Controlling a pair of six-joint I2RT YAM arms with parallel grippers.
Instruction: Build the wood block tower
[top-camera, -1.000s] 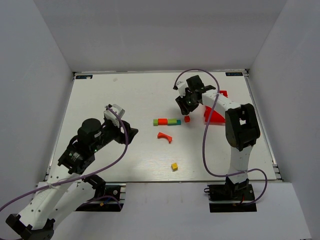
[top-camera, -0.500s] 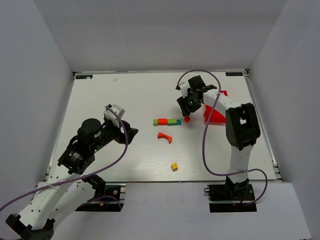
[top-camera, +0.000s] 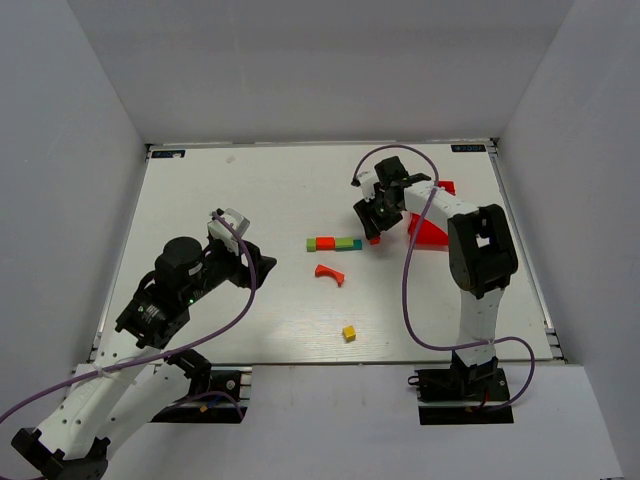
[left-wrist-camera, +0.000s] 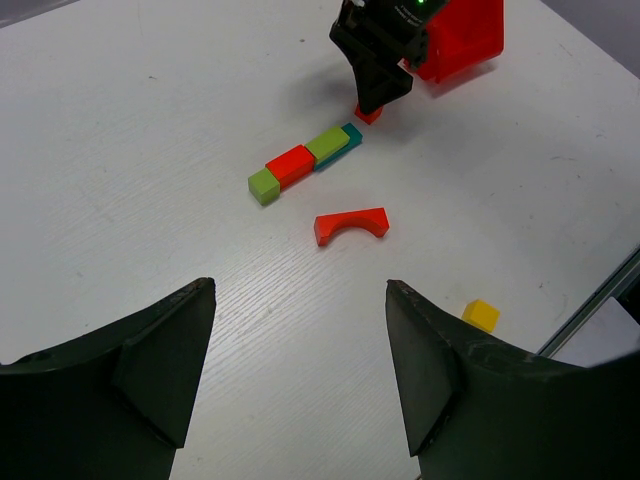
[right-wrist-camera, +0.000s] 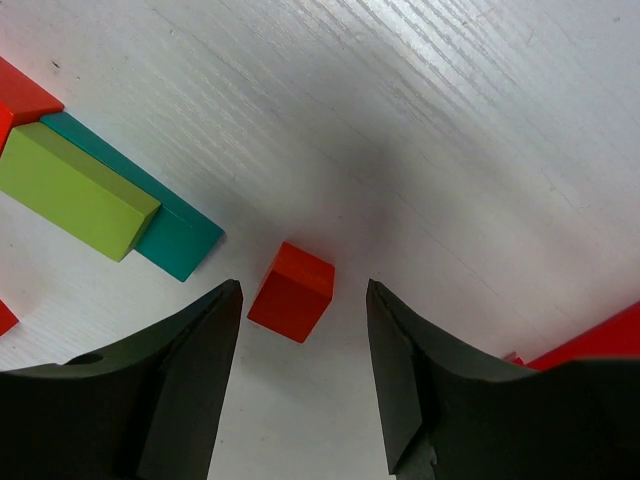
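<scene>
A small red cube (right-wrist-camera: 291, 292) lies on the table between the open jaws of my right gripper (right-wrist-camera: 302, 300), which hangs just above it; it also shows in the top view (top-camera: 374, 239). To its left lies a row of blocks: a green cube (top-camera: 311, 244), a red block (top-camera: 325, 243), a green bar (top-camera: 344, 243) on a teal bar (right-wrist-camera: 175, 235). A red arch (top-camera: 329, 272) lies nearer, a yellow cube (top-camera: 349, 333) nearer still. My left gripper (top-camera: 258, 264) is open and empty, left of the blocks.
A large red plastic bin (top-camera: 430, 230) lies on its side right of the right gripper, also in the left wrist view (left-wrist-camera: 462, 35). White walls surround the table (top-camera: 250, 190).
My right gripper has come down and slightly nearer, onto the small red cube. The left arm has not moved.
</scene>
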